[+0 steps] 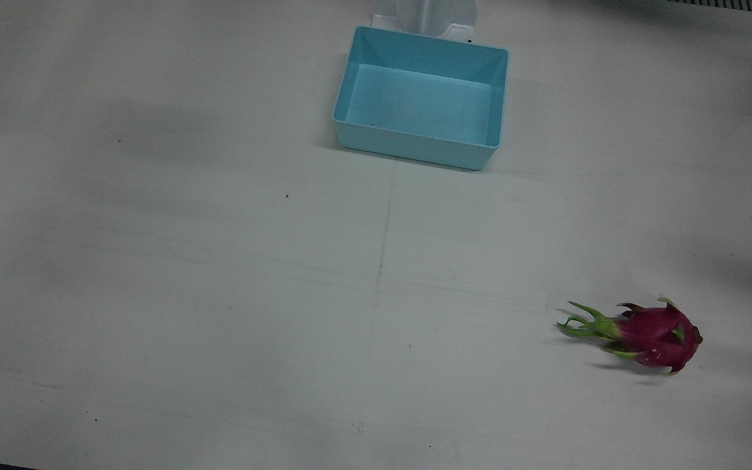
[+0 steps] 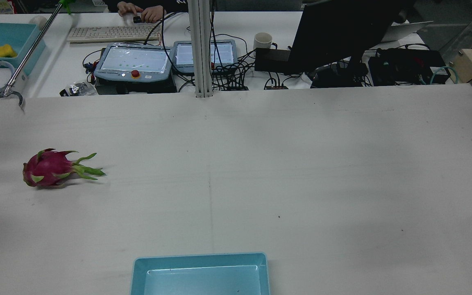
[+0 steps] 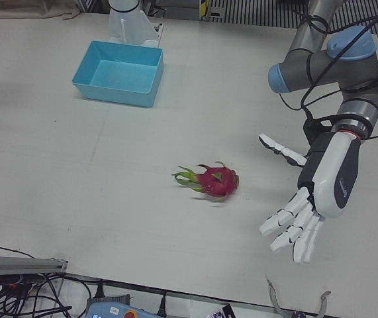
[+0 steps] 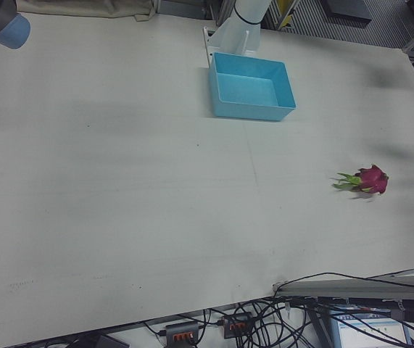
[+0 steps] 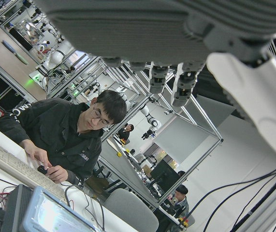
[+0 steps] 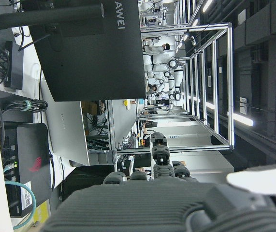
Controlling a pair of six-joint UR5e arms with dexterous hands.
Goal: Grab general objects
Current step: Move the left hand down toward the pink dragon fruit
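A magenta dragon fruit (image 1: pixel 653 336) with green tips lies on its side on the white table, on the robot's left half; it also shows in the rear view (image 2: pixel 49 168), the left-front view (image 3: pixel 214 181) and the right-front view (image 4: pixel 369 180). My left hand (image 3: pixel 311 189) hovers above the table, to the outer side of the fruit and apart from it, fingers spread and empty. My right hand shows only in its own view (image 6: pixel 171 203), fingers extended and apart, holding nothing; it points off the table toward the monitor.
An empty light-blue bin (image 1: pixel 422 98) stands at the robot's edge of the table, mid-width, also in the rear view (image 2: pixel 201 273). A reaching-stick claw (image 2: pixel 4 92) rests at the far left corner. Monitor, tablets and cables lie beyond the far edge.
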